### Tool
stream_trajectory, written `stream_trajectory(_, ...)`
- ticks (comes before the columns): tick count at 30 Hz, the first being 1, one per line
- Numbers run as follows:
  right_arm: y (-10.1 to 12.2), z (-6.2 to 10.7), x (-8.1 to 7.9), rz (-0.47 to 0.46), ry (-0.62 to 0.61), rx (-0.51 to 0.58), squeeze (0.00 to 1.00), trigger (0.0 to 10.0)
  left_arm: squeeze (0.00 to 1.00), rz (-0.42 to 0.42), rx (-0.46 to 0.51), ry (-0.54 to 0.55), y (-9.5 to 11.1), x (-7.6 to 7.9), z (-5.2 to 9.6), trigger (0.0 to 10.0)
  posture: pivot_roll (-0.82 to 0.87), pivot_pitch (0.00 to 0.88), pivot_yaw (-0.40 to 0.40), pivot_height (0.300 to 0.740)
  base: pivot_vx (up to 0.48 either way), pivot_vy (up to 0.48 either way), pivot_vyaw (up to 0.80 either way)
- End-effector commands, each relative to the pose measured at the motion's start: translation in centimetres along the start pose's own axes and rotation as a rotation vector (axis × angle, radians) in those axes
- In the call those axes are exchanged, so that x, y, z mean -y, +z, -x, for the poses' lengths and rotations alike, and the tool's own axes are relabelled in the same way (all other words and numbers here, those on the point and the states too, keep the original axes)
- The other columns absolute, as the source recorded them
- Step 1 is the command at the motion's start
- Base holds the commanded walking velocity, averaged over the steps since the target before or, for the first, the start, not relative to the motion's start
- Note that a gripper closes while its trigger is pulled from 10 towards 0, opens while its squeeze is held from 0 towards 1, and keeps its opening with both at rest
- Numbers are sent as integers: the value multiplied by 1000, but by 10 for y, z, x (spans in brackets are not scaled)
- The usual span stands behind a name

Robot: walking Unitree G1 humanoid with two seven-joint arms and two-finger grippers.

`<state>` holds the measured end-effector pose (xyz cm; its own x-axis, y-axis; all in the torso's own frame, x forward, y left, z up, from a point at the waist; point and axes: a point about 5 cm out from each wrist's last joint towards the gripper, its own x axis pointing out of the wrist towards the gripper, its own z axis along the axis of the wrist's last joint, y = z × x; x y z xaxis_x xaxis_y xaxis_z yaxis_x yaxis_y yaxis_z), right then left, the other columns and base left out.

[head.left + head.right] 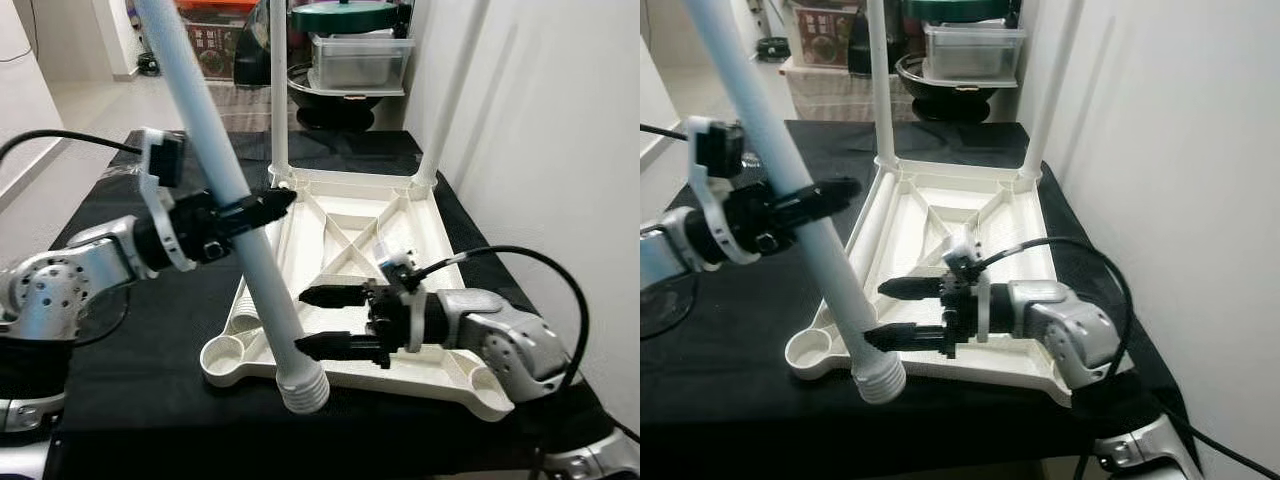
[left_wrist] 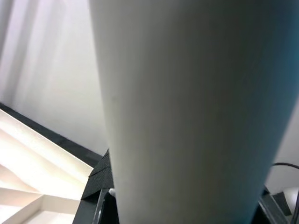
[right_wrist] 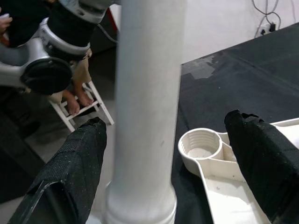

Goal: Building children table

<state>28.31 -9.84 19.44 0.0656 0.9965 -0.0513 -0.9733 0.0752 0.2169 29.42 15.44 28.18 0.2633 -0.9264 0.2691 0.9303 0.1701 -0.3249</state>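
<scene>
An upturned white children's tabletop (image 1: 400, 215) lies on the black table (image 1: 150, 370). Two white legs (image 1: 279, 90) (image 1: 452, 90) stand upright in its far corners. My left gripper (image 1: 262, 208) is shut on a third white leg (image 1: 215, 150), held tilted. The leg's threaded end (image 1: 303, 388) hangs low, just in front of the tabletop's near edge and to the right of the empty near-left socket (image 1: 228, 350). My right gripper (image 1: 300, 320) is open, its fingers just short of the leg's lower part (image 3: 147, 116), not touching it. The socket (image 3: 201, 144) shows beside the leg.
A white wall (image 1: 560, 120) runs close along the table's right side. Shelves with bins and bowls (image 1: 360, 60) stand behind the table. A person's feet rest on a small white stool (image 3: 77, 95) on the floor past the table's left edge.
</scene>
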Motion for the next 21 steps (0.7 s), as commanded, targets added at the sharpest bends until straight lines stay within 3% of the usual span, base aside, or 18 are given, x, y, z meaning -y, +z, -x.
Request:
stream_trajectory(1,5,-5,-2,13,8,-7,0,10000,0,-9,-21,-26,-1,0,-5,10000,7,0,-35,740,0,0,0)
stream_trajectory(6,9,-12,-4,4,14,-1,0,10000,0,-7,-42,-42,-4,-2,-9,10000,2,0,-32,740,0,0,0)
stream_trajectory(7,8,-23,-9,-27,21,-7,0,10000,0,-8,-59,-61,-6,-5,-16,10000,-1,0,-31,740,0,0,0)
stream_trajectory(10,3,-33,-16,-56,43,-25,0,10000,0,-11,-79,-86,-8,-7,-24,10000,-3,0,-29,740,0,0,0)
stream_trajectory(21,-12,-48,-31,-129,74,-84,0,10000,0,-31,-120,-135,-12,-13,-40,10000,-19,0,-18,740,0,0,0)
